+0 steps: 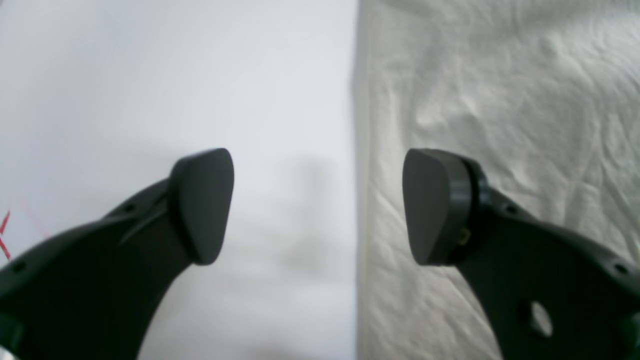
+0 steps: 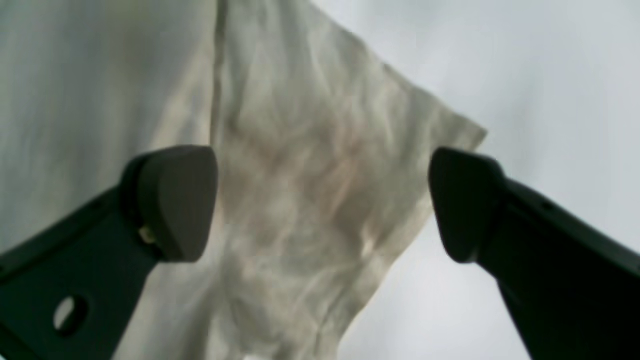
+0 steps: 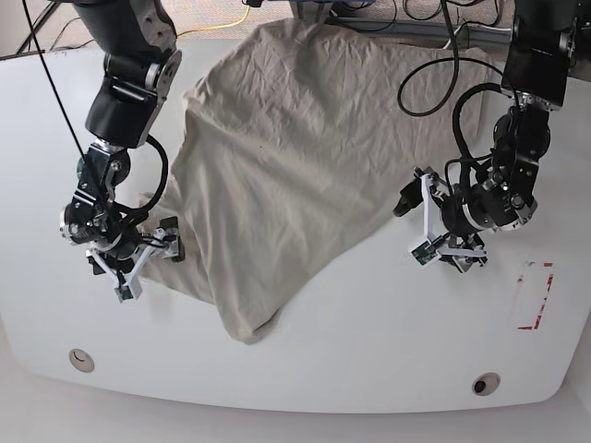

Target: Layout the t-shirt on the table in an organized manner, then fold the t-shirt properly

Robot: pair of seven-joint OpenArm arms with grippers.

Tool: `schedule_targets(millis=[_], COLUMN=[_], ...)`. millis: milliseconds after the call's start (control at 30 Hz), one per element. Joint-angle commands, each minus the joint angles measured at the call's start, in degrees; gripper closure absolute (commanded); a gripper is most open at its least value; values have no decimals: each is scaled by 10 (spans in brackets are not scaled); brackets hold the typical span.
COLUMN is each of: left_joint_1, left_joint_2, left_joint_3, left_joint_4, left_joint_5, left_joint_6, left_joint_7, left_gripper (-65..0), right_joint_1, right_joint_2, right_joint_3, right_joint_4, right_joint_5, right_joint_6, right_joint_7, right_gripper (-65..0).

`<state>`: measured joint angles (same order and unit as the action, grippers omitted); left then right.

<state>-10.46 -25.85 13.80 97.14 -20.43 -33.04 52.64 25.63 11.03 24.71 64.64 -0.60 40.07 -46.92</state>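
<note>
Your left jaws [image 1: 318, 206] stand wide apart and hold nothing. One pad [image 1: 202, 205] hangs over bare tabletop [image 1: 150, 90], the other over the t-shirt [image 1: 500, 100], so the cloth's straight edge runs right down the gap between them. In the base view these jaws [image 3: 417, 223] sit at the shirt's edge, on the side toward the red-outlined mark [image 3: 536, 295], which lies well apart from them on the tabletop [image 3: 369, 360].

Your right jaws [image 2: 323, 202] are spread even wider and empty. Below them, between the two pads, you see a wrinkled flap of the t-shirt [image 2: 310, 190] that narrows to a corner just beside one pad; past that corner there is only white tabletop [image 2: 550, 75]. In the base view these jaws [image 3: 148, 258] hover over the shirt's opposite edge.

The t-shirt [image 3: 277, 157] lies between your two arms, creased and bunched. It spreads from the tabletop's far edge down to a blunt point on the near side, roughly midway between the two sets of jaws but nearer the camera than either. The pads do not touch the cloth.

A small round hole [image 3: 81, 358] shows near the front rim beneath your right jaws, and another [image 3: 484, 382] near the front rim on your left jaws' side.
</note>
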Motion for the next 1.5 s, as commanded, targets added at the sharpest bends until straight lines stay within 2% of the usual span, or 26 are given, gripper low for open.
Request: schedule_targets(millis=[0, 133, 333, 567, 700, 1033, 1167, 1367, 1467], left_joint_1=[15, 53, 98, 131, 134, 152, 152, 153, 153], left_joint_2=[-4, -3, -2, -1, 11, 24, 25, 25, 25], left_joint_3=[-22, -53, -91, -117, -127, -137, -137, -137, -138], left_joint_4=[29, 58, 80, 83, 83, 83, 83, 83, 83], left_joint_5=[-2, -2, -4, -5, -5, -5, -5, -5, -5], left_joint_6=[1, 1, 1, 1, 1, 1, 1, 1, 1], left_joint_7=[-10, -10, -10, -10, -10, -10, -10, -10, -10], left_gripper=[-499, -499, -499, -499, -499, -499, -493, -421, -406], right_joint_1=[52, 98, 128, 120, 95, 68, 55, 39, 34], right_joint_2=[24, 48, 78, 103, 113, 107, 91, 65, 55], right_joint_3=[2, 1, 1, 1, 3, 7, 7, 4, 4], right_joint_4=[-59, -155, -236, -249, -248, -242, -236, -195, -179], right_joint_5=[4, 3, 0, 0, 3, 5, 5, 5, 5], right_joint_6=[-1, -1, -1, -1, -1, -1, -1, -1, -1], right_joint_7=[37, 84, 141, 150, 152, 150, 150, 137, 131], right_gripper=[-650, -650, -650, -650, -650, -650, -650, -650, -650])
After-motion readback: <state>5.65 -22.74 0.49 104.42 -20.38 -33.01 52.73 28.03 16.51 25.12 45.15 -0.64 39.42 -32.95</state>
